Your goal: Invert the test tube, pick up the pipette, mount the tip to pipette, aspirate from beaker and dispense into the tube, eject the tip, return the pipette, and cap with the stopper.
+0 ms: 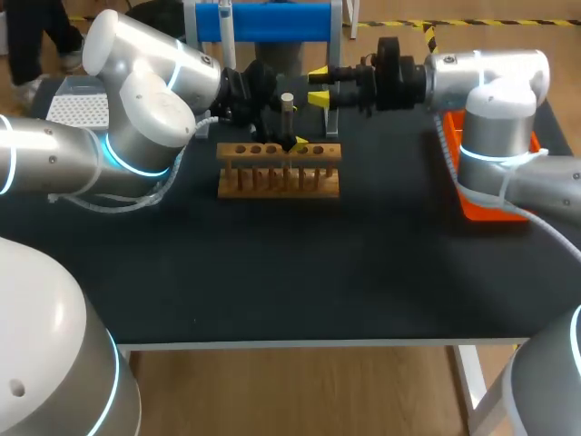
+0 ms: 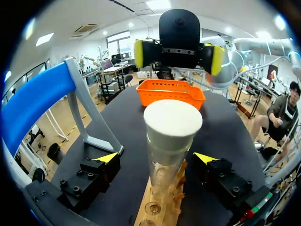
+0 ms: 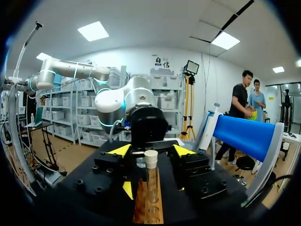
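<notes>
Within the left gripper point(image 2: 155, 159), test tube point(image 2: 171, 141) upright in rack point(image 2: 162, 214), seemingly untouched

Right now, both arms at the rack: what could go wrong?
1. The test tube stands tall in the rack between the left end effector's open fingers; an off-centre close could tilt it or drag the rack.
2. The right end effector faces it across the tube; advancing either arm risks a clash.

White-topped test tube point(image 3: 151, 181) upright in rack point(image 3: 140, 209), right gripper point(image 3: 150, 150) about half open
</notes>
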Tool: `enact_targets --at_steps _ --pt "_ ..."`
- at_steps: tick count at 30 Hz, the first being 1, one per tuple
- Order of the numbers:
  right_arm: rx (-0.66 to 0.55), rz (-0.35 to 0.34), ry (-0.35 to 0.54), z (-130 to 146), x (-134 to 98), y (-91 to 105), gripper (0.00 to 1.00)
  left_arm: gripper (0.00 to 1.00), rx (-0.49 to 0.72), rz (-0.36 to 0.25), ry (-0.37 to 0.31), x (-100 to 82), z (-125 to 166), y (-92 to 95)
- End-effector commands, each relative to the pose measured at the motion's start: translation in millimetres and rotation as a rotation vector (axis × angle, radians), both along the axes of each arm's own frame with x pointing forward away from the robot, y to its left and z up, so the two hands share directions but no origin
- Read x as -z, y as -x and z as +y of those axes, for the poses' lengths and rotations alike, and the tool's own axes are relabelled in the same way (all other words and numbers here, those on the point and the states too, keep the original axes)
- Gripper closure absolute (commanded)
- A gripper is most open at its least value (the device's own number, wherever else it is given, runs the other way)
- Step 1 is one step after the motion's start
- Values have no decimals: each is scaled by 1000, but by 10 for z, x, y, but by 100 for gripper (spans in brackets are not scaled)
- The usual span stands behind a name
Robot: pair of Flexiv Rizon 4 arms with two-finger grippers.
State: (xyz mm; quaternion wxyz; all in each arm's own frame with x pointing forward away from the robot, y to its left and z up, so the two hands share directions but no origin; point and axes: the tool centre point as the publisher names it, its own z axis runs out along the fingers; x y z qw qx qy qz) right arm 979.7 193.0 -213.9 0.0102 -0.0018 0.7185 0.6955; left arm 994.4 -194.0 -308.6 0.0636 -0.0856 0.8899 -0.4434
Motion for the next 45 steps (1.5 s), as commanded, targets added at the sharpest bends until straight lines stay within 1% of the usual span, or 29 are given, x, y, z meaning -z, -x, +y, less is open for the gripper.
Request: enact_targets --at_steps 1,11,32,45 --pt "-13 8 -11 26 -6 -20 100 0 2 3 -2 0 -3 -16" --pt "-41 33 -29 112 -33 -11 100 0 2 3 -2 0 -3 -16" --pt "-80 67 -37 334 19 36 100 0 2 3 -2 0 -3 -16" --pt "-91 80 -45 401 73 37 100 0 2 3 -2 0 -3 -16"
